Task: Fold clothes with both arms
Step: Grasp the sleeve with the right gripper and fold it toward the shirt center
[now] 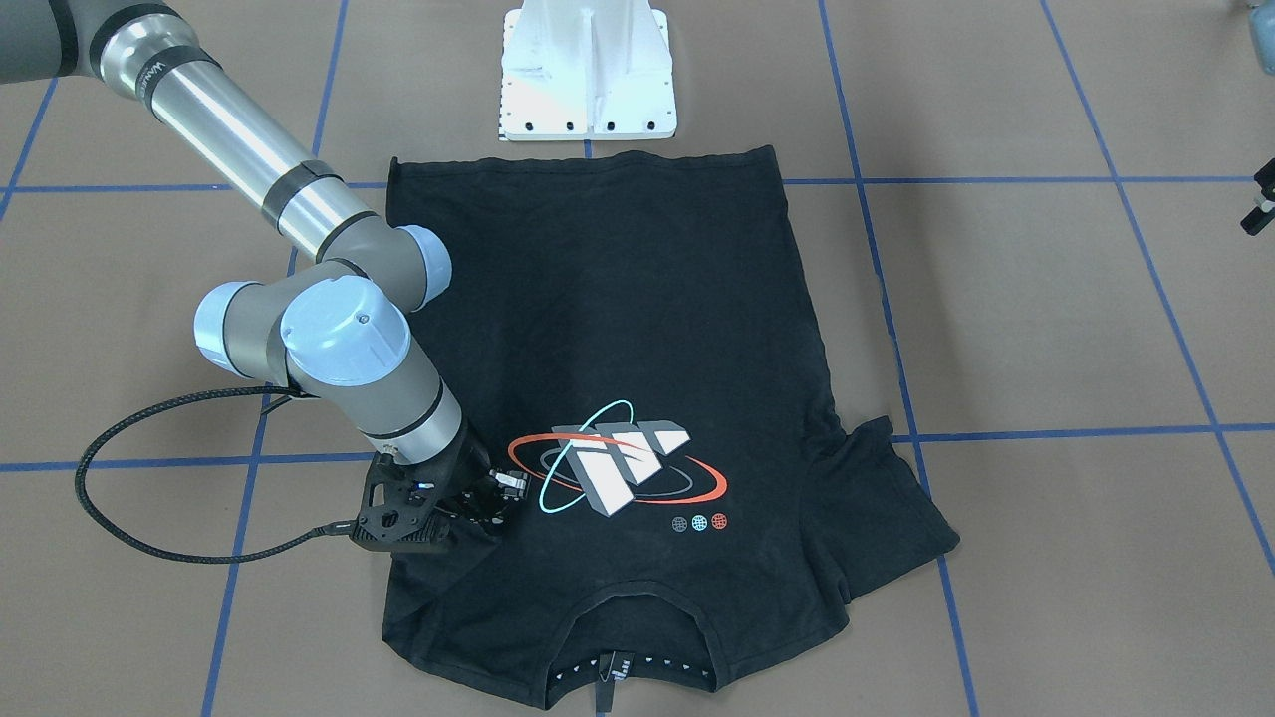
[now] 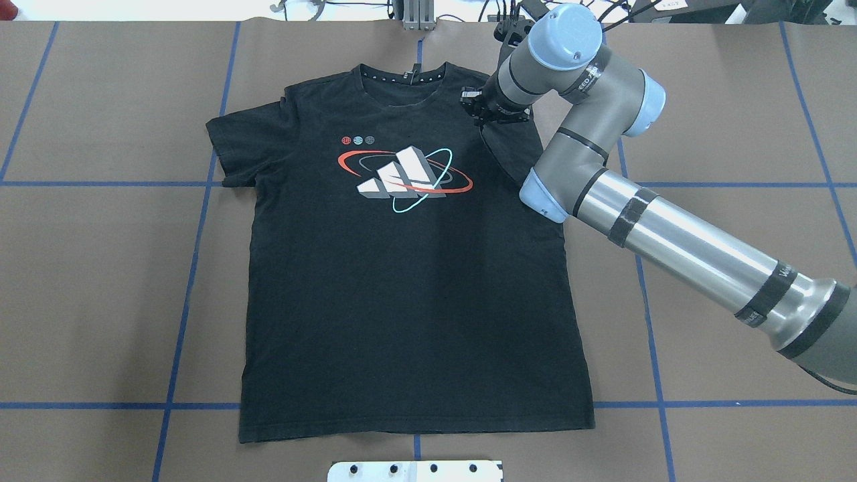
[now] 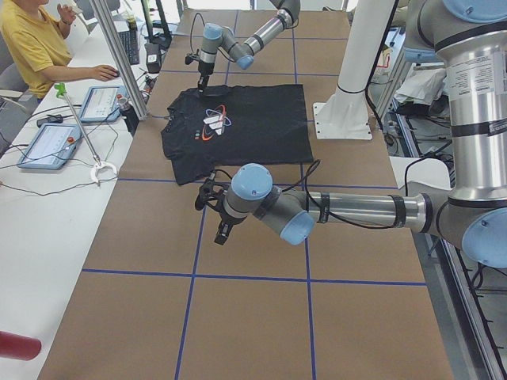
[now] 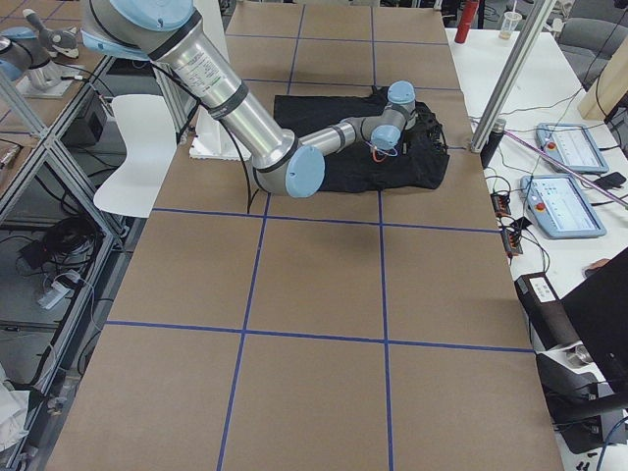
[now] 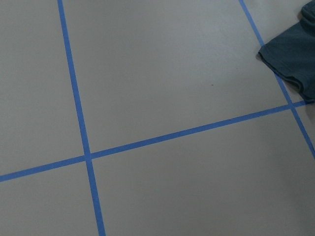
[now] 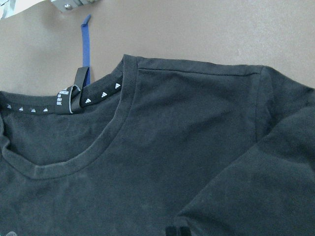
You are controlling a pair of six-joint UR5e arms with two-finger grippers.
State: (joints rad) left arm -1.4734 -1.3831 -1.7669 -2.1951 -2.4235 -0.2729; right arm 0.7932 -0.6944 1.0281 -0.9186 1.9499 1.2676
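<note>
The black T-shirt [image 1: 637, 329] lies flat, print up, on the brown table; it also shows in the overhead view [image 2: 402, 301]. Its orbit logo [image 2: 402, 174] faces up and the dotted neck lining [image 6: 98, 96] lies at the far edge from the robot. My right gripper [image 1: 493, 503] is down on the shirt's left shoulder [image 2: 485, 110], shut on a pinch of sleeve fabric that is folded inward over the shirt. My left gripper [image 3: 209, 199] hovers over bare table off the other sleeve [image 5: 295, 59]; it is open.
The white bolted pedestal base [image 1: 588, 70] stands just behind the shirt's hem. Blue tape lines [image 5: 83, 147] grid the table. A side bench with tablets [image 3: 47, 146] and a seated operator [image 3: 32, 39] runs along the far edge.
</note>
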